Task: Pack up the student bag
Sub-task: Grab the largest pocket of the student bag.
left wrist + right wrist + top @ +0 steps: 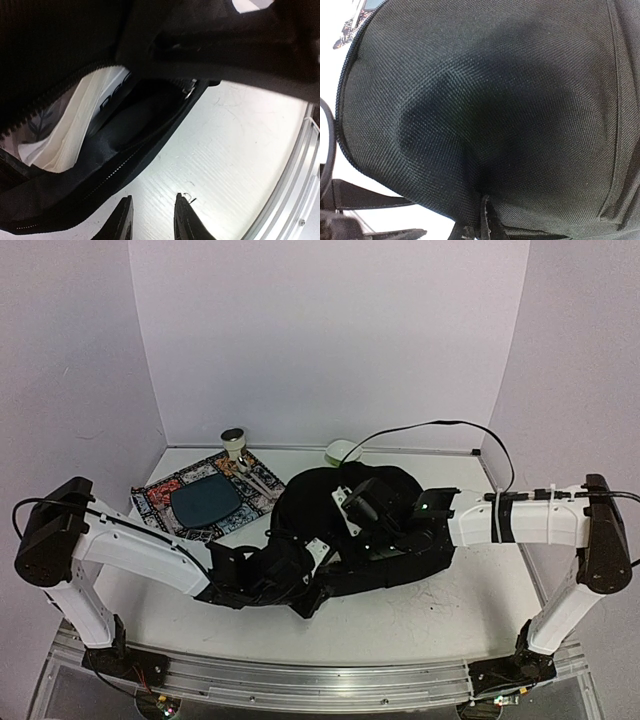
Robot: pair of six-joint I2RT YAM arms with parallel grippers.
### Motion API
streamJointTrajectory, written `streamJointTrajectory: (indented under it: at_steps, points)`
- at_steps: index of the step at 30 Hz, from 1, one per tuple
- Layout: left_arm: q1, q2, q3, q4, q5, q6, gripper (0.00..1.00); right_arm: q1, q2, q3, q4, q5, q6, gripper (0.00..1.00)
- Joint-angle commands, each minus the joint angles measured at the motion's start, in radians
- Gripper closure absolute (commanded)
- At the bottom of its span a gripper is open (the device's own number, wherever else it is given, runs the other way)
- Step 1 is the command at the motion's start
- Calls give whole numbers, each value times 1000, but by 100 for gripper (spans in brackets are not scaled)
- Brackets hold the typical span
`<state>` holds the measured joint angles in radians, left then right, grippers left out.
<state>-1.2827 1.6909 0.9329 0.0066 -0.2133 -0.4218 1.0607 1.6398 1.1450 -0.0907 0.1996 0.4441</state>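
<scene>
The student bag is a large black fabric backpack lying in the middle of the table. In the left wrist view its zip stands open and a white printed item shows inside. My left gripper is open and empty, low over the bare table just beside the bag's open edge; in the top view it sits at the bag's near side. My right gripper is shut on a fold of the bag's woven fabric; in the top view it rests on top of the bag.
A patterned mat with a dark teal plate lies at the back left, a small jar behind it. A white object and a black cable are at the back. An aluminium rail runs along the near edge.
</scene>
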Motion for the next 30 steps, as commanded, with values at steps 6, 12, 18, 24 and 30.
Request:
streamJointTrajectory:
  at_steps: [6, 12, 18, 24, 30]
  points:
    - [11, -158, -31, 131, -12, 92, 65, -9, -29, -16, 54, -25, 20, 95]
    - [44, -135, -34, 159, 81, 156, 63, -19, -39, -38, 83, -63, 32, 95]
    - [116, -134, -58, 175, 163, 213, 60, -46, -78, -94, 154, -122, 70, 95]
    - [138, -124, -62, 183, 209, 313, 56, -90, -131, -195, 262, -215, 133, 95]
    - [138, -90, -47, 195, 268, 368, 59, -97, -135, -220, 315, -265, 151, 95]
